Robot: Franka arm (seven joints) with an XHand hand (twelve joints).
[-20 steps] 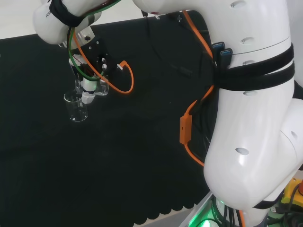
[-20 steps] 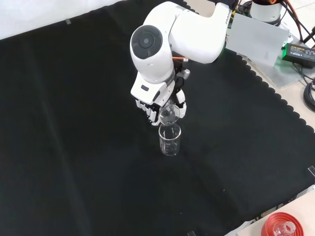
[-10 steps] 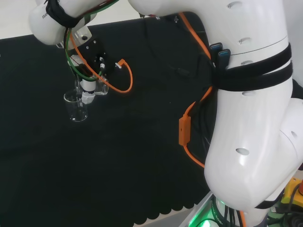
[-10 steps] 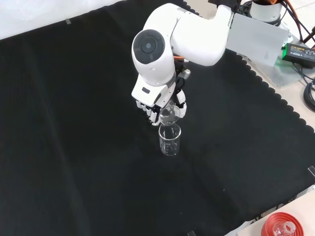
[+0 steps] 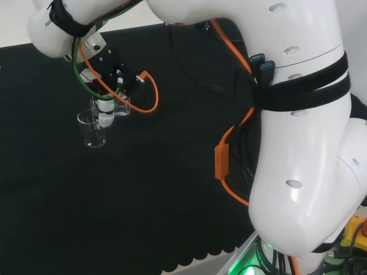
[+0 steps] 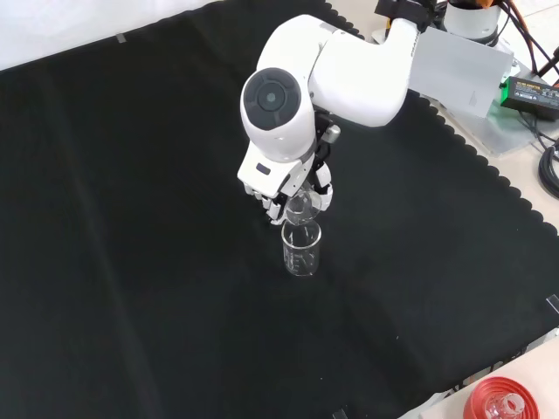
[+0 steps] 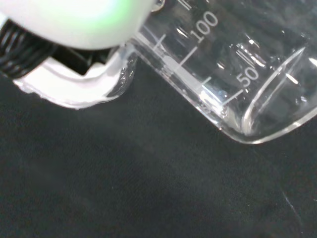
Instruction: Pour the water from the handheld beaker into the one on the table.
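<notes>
Robot hand (image 6: pixel 301 188) curled around a clear handheld beaker (image 6: pixel 300 208), tipped steeply just above the beaker on the table (image 6: pixel 301 249), black cloth (image 6: pixel 131 262) beneath.

hand (image 6: pixel 293 196) half hidden behind arm link (image 6: pixel 278 113)

Evenly lit from above in head and front views; soft, faint shadows on the black cloth (image 6: pixel 131 218). Mild glare on the white arm (image 5: pixel 304 143). In the wrist view, blurred, overexposed robot hand (image 7: pixel 74 49) with a green tint; bright glints along the beaker (image 7: pixel 237 79) glass.
</notes>
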